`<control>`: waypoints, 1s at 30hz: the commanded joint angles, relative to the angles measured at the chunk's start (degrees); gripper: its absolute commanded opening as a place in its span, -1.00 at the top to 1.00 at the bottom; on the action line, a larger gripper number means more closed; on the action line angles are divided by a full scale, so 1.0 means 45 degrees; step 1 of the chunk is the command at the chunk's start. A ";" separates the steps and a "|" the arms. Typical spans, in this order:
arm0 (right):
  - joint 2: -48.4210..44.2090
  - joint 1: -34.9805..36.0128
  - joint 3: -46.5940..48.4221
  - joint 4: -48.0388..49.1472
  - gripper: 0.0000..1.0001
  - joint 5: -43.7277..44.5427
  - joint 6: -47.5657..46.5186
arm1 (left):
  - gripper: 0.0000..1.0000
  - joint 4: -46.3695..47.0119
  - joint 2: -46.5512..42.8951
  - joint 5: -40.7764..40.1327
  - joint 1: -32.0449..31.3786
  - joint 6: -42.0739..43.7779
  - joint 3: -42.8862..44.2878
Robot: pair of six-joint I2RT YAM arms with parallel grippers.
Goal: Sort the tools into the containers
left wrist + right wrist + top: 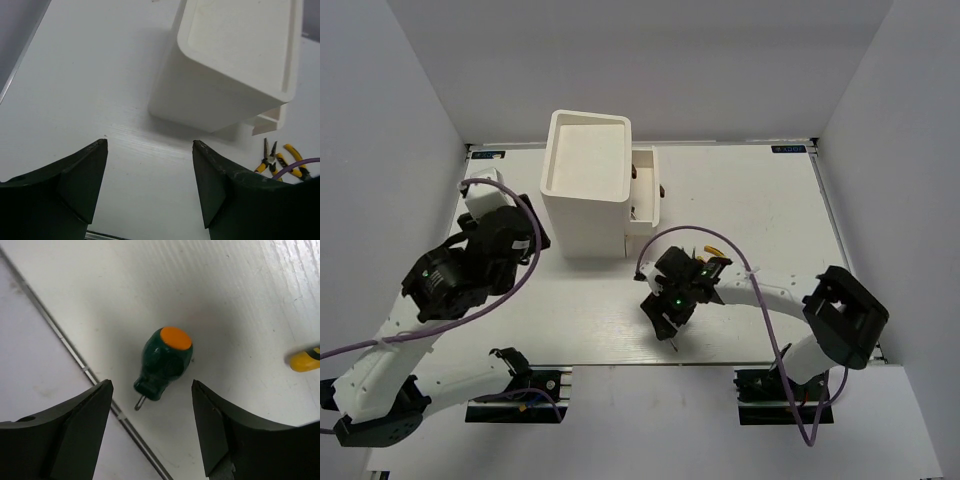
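Top view: my right gripper (pixel 666 316) hangs over the near strip of the table (pixel 760 210). The white cabinet (pixel 585 185) stands well apart, beyond it and to its left. Its drawers (pixel 643 190) are pulled out on the side facing this arm, I judge so tools can drop in from above. Yellow-handled pliers (pixel 712 240) lie just behind that gripper's wrist. The left gripper (pixel 485 192) sits near the cabinet's other side, out of the way. Small blue tags (pixel 790 148) at the table's far corners are too small to read.

Left wrist view: fingers (pixel 82 182) spread wide, nothing between them. The cabinet wall is ahead and to the right, with the pliers past its corner and a purple cable (pixel 305 161) beside them.

Right wrist view: fingers (pixel 75 435) wide apart and empty. A stubby green-handled screwdriver (pixel 165 362) lies on its side straight ahead, centred between them. Its orange cap (pixel 176 338) points away and its bit points toward the table's edge seam (pixel 75 357). My guess is I'm lined up to grasp it. No lettering visible on the tools.
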 commanded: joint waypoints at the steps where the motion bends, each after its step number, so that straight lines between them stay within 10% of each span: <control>1: 0.0575 0.0510 0.0454 0.0690 -0.40 0.2045 0.1195 | -0.58 -0.1274 -0.0057 -0.0119 -0.0009 -0.1506 -0.0292; 7: 0.1649 0.1602 0.0824 0.1081 -0.26 0.3997 0.1469 | -0.58 -0.1588 0.0061 -0.0119 -0.0009 -0.1506 -0.0408; 14: 0.1360 0.1703 0.1293 0.0476 1.00 0.5074 0.1684 | -0.58 -0.0418 -0.0076 0.0135 -0.0009 -0.1623 -0.1950; 22: -0.2525 0.0281 0.2152 0.0748 1.00 0.5150 -0.1101 | -0.52 -0.0184 -0.1439 0.0954 -0.0009 -0.6302 -0.5815; 30: -0.1068 -0.2494 0.5022 0.1879 1.00 0.5621 -0.0021 | -0.50 0.0775 -0.3438 0.1716 -0.0009 -0.6410 -0.7795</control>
